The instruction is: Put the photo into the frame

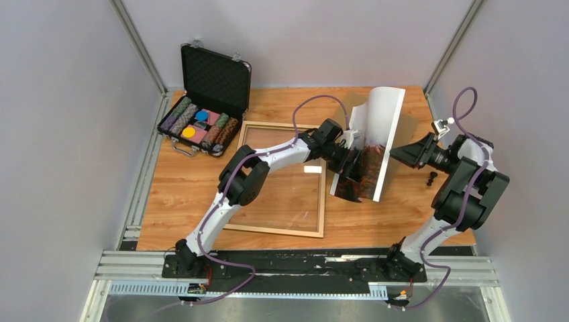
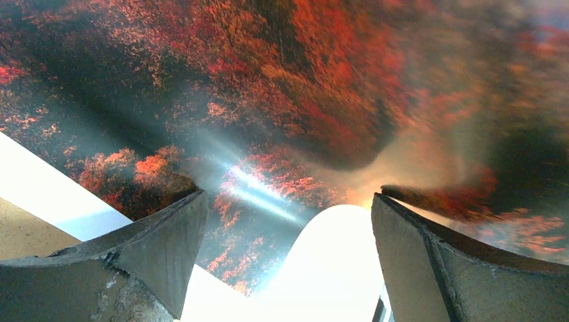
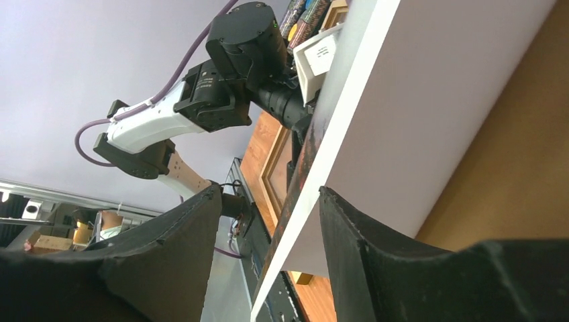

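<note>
Left arm outstretched toward curled photo

Left arm, right arm: white shells, black joints, purple cables looping alongside. Black bases at near edge of table. Jaws dark grey, scuffed.

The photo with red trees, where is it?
In the top view the photo lies with its right side curled up, just right of the frame, over the right half of the table.

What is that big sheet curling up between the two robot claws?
It is the photo, its right side curled up between the left gripper and the right gripper. The top view shows this best.
</note>
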Robot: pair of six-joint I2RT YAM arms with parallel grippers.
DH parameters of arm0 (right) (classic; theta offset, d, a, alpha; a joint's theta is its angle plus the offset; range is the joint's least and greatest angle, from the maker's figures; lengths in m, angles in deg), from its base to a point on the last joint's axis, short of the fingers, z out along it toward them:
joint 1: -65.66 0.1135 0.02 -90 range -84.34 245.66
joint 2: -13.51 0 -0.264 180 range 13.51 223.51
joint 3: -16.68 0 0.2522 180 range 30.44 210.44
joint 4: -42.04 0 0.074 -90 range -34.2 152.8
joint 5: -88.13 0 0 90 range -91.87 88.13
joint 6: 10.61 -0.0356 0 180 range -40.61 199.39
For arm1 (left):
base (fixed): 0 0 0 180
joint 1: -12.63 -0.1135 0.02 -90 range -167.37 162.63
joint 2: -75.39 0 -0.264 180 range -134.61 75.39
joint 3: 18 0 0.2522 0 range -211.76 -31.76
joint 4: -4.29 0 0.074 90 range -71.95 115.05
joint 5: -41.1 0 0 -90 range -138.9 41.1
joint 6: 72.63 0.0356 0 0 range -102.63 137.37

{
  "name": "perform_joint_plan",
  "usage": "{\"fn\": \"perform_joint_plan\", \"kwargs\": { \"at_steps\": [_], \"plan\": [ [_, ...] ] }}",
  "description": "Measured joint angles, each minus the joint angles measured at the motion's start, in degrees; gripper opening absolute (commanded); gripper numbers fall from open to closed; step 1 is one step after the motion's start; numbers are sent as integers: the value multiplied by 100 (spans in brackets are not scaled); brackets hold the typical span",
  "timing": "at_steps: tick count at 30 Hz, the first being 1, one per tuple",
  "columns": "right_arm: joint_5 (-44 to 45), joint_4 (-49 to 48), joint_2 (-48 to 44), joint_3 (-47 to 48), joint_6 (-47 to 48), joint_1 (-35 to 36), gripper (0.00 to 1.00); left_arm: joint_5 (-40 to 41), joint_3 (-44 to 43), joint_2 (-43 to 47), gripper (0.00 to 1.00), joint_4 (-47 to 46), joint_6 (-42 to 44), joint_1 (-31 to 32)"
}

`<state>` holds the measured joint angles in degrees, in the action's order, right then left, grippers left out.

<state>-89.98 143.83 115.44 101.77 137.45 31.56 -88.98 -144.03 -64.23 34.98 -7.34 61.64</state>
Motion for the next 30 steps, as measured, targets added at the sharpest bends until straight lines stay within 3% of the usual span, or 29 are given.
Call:
{"fn": "perform_joint_plan", "kwargs": {
  "at_steps": [13,22,25,27,30],
  "plan": [
    [-13,50,28,85,-101,372,57,28,26,33,100,35,42,7],
    [-9,-2,826,472,-59,271,51,31,26,37,100,44,44,7],
    [186,-1228,881,280,-1029,-120,53,46,50,52,100,44,52,7],
    [741,-2649,448,-439,-1967,-345,54,55,52,57,100,52,57,9],
    [1576,-3866,-205,-1224,-2868,-479,57,81,59,70,100,66,61,11]
  ]
}}
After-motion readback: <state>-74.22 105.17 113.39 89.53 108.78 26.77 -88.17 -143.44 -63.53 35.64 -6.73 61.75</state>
